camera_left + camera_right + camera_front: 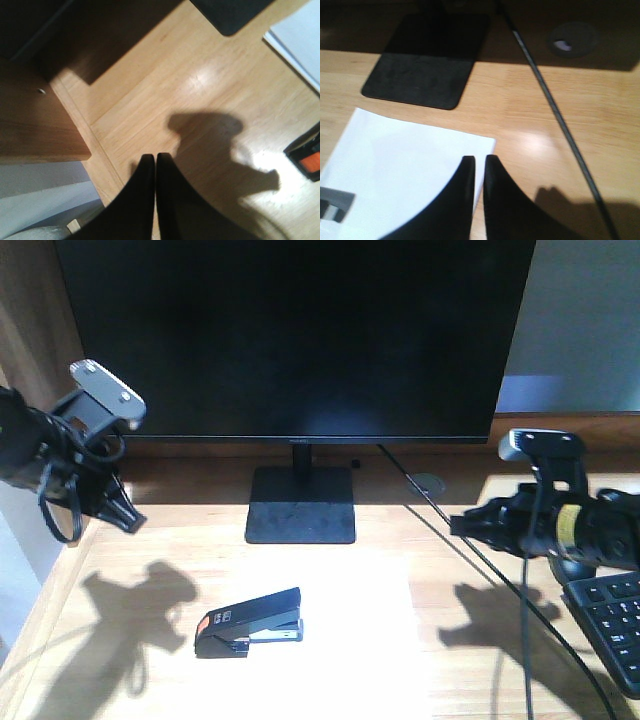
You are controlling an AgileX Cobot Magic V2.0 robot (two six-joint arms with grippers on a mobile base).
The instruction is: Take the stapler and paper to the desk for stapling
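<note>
- Black stapler point(250, 623) with orange rear patch, lying on white paper point(330, 630), in front of monitor stand point(301, 505).
- Paper flat on light wood counter point(470, 640), just in front of stand.
- Left hand point(155, 165) empty, fingers together, left of stand.
- Right hand point(479, 167) empty, nearly together, right of stand.

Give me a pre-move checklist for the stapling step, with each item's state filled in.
1. Paper flat on the desk: ok.
2. Stapler on the desk, at the paper's left edge: ok.
3. Left gripper empty, fingers together: ok.
4. Right gripper empty, fingers nearly together: ok.
5. Cable lies apart from the paper: ok.
6. Paper's edge inside the stapler's mouth: cannot tell.
</note>
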